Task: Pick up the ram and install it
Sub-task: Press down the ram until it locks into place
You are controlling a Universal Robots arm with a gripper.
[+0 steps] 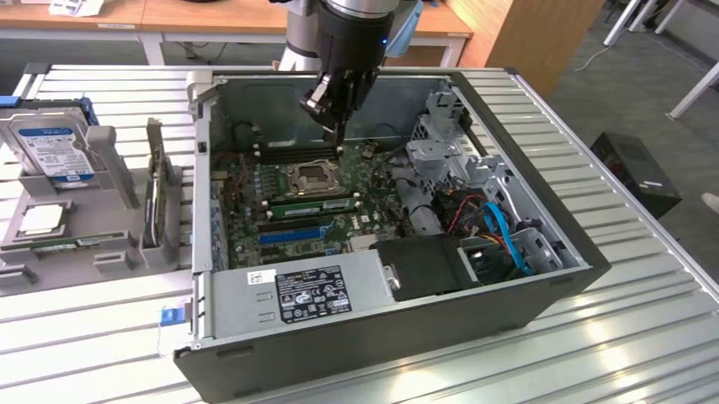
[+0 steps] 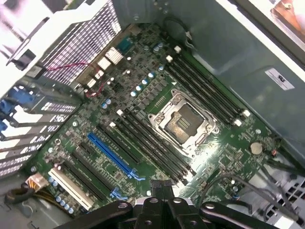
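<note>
You are looking at a metal table [image 1: 629,337] with a ribbed, slatted top. An open computer case [image 1: 371,345] lies on its side directly on it, near the middle. Toward the exterior view's left, a grey parts holder [image 1: 107,244] stands on the same top, just beside the case, carrying a hard drive [image 1: 50,147] upright.

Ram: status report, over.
Gripper shut, looks empty, above the memory slots. Ram looks seated beside the CPU socket. No obstruction seen.
</note>
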